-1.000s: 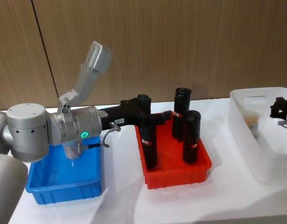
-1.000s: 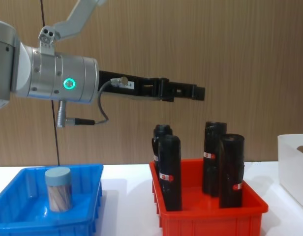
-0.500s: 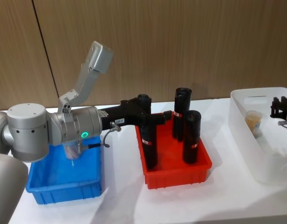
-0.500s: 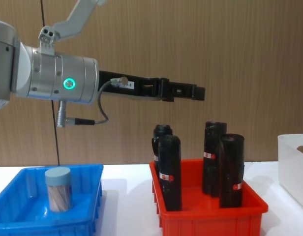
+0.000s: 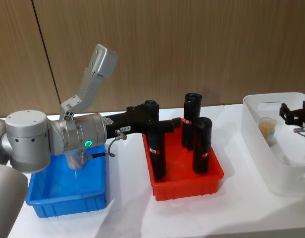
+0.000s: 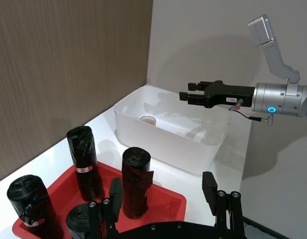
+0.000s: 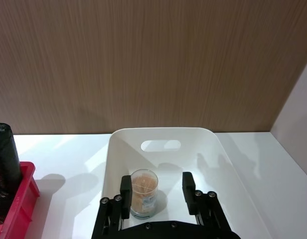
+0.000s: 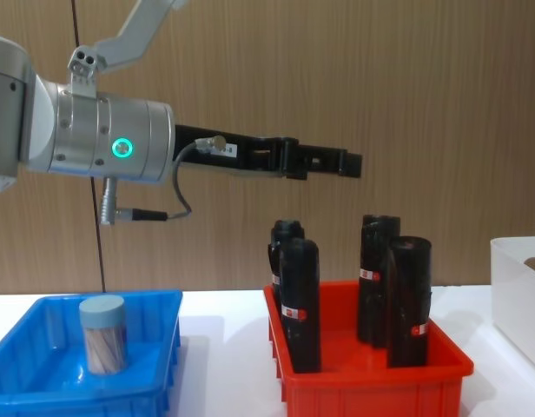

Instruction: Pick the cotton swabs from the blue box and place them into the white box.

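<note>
One jar of cotton swabs (image 7: 143, 198) stands on the floor of the white box (image 7: 203, 149), at the right end of the table (image 5: 241, 213). The right gripper (image 7: 157, 181) hangs just above it. Its two fingers are spread wide, both above the jar, and they hold nothing. There looks to be a gap below them.

A second jar (image 8: 103, 334) stands upright in the blue box (image 5: 68, 204), at the left end of the table. Between the two boxes is a red bin (image 8: 372, 382) with tall rolls of black plastic bags in it. The left gripper (image 8: 353, 164) is stretched out high over the red bin, above the tops of the rolls. Its fingers are spread apart too, and they are empty.

I think the job right now is to get the right gripper clear of the jar under it. To do that well, it should hold its fingers wide and go straight up. If it slides sideways first, a finger could bump a wall of the box. Once it is higher than the walls of the white box, it is safe to swing away. Then the second jar needs picking up, so I would say the task is about half done.
</note>
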